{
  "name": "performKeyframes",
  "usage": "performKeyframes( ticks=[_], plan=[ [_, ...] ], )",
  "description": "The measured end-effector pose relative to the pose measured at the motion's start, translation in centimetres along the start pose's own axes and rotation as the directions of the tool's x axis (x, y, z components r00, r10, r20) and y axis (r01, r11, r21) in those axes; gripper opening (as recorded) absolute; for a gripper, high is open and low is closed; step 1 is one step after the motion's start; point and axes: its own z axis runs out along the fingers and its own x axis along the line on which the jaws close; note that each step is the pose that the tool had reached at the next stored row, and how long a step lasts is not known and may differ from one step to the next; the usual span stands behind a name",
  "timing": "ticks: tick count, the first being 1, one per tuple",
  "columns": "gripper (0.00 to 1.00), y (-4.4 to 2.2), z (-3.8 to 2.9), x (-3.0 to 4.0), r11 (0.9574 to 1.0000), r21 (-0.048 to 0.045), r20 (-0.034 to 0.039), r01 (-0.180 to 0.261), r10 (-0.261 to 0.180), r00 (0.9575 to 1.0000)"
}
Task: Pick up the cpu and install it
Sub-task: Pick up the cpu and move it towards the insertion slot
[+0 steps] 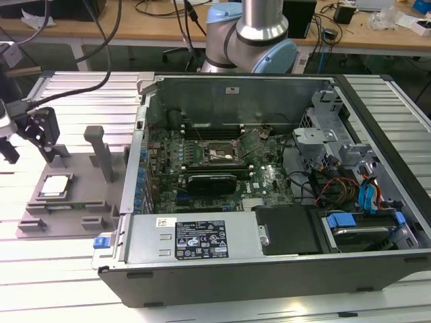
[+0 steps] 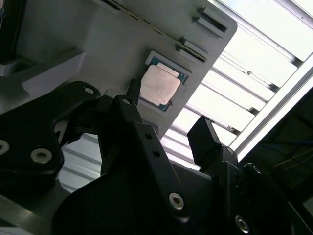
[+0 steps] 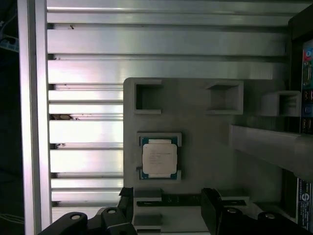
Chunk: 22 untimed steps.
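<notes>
The cpu [image 1: 56, 186] is a small square chip with a silver top. It lies flat in a recess of the grey tray [image 1: 74, 205] at the exterior view's left. My gripper [image 1: 28, 149] hangs above the tray's far left corner, a little behind the chip and apart from it. Both wrist views look down past the black fingers [image 2: 144, 134] at the cpu [image 2: 159, 85] [image 3: 159, 156]. The gripper [image 3: 168, 199] [image 2: 166, 115] is open with nothing between its fingers. The motherboard socket [image 1: 212, 153] sits inside the open computer case [image 1: 202, 235].
Grey upright posts [image 1: 101, 151] and blocks rise from the tray near the chip. The case's metal wall [image 1: 135, 168] stands between tray and motherboard. Drive cages and cables [image 1: 337, 182] crowd the case's right side. Slotted aluminium table [image 1: 40, 269] lies all around.
</notes>
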Motion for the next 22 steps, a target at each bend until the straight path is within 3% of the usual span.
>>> performKeyframes(
  ticks=[7,14,20,22],
  plan=[
    [0.66,0.15,1.94,-0.02,1.0,-0.0001,0.0002,0.005,-0.005,1.0],
    [0.66,0.29,3.31,0.02,1.0,-0.0008,0.0004,0.008,-0.008,1.0],
    [0.66,0.38,4.09,0.06,0.9997,-0.0197,0.0007,0.011,-0.011,0.9999],
    [0.66,0.38,4.46,0.14,0.9997,-0.021,0.0007,0.011,-0.011,0.9999]
  ],
)
